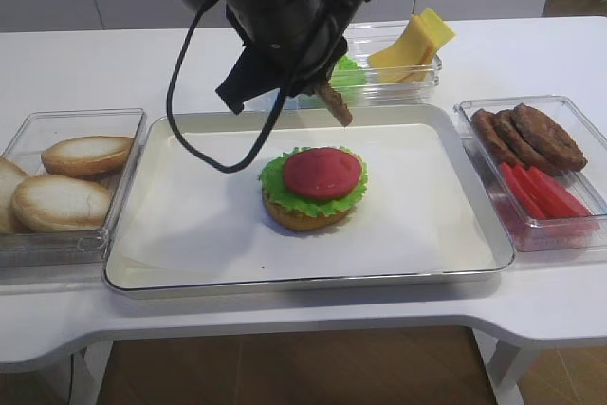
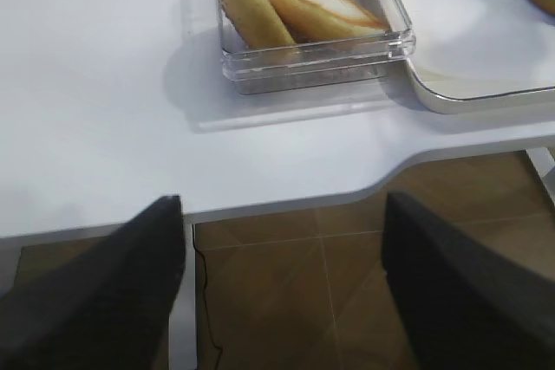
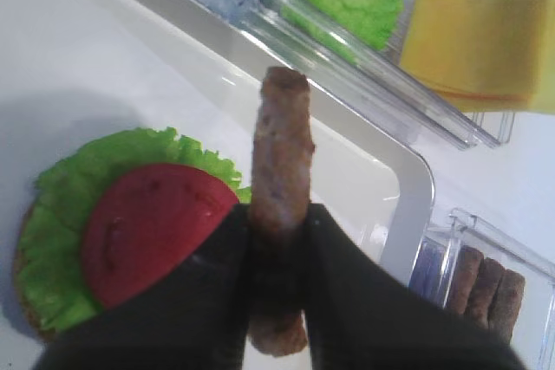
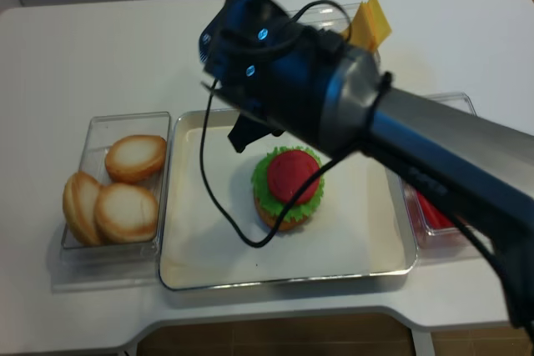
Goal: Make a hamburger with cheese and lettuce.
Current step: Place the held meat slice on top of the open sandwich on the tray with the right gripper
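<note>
Jaws of our right gripper (image 3: 279,240) are squeezed shut on the brown patty (image 3: 279,171), which stands on its thin edge, long way running up the wrist frame. We hold it just above and to the right of the hamburger (image 1: 314,189), in the middle of the tray (image 1: 190,234) on the table (image 1: 531,54). We think it must tip flat before it goes on the tomato (image 1: 322,173). Our left gripper (image 2: 282,283) is far off at lower left, jaws wide apart, holding nothing.
</note>
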Available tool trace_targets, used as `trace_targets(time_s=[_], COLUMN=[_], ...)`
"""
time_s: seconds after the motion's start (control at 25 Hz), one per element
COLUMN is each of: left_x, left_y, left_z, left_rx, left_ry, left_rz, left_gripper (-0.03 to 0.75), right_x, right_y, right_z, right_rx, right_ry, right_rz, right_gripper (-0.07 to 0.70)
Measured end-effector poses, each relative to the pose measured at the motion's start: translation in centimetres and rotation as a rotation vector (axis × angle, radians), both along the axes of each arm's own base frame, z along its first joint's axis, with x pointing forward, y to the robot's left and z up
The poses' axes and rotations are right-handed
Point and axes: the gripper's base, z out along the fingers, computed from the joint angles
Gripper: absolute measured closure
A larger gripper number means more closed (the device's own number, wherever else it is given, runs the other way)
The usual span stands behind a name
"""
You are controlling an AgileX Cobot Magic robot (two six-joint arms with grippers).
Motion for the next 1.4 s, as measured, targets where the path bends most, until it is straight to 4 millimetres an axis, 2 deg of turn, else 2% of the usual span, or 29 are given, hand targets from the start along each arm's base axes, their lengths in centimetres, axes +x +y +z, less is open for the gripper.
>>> trace_targets(time_s=[0.16, 0.44, 0.76, 1.04, 1.4], left_x=[0.0, 0.0, 0.0, 0.0, 0.0], left_y=[0.0, 0.0, 0.0, 0.0, 0.0], left_z=[0.0, 0.0, 0.0, 0.0, 0.0], left_rx=[0.0, 0.0, 0.0, 0.0, 0.0], left_ry=[0.0, -0.002, -0.002, -0.002, -0.002], left_rz=[0.0, 0.0, 0.0, 0.0, 0.0], left_gripper=[0.188, 0.188, 0.188, 0.188, 0.188], right_x=[-0.3, -0.6, -0.7, -1.2, -1.4], right_y=[1.1, 2.0, 2.1, 1.5, 1.6], right_z=[-1.3, -1.9, -2.3, -4.6, -4.8], right_rx=[-0.06, -0.144, -0.218, -0.277, -0.245], right_ry=[-0.007, -0.017, 0.017, 0.077, 0.099], right_rz=[0.049, 0.141, 0.238, 0.242, 0.233], right_gripper=[0.508, 0.509, 0.509, 0.509, 0.509])
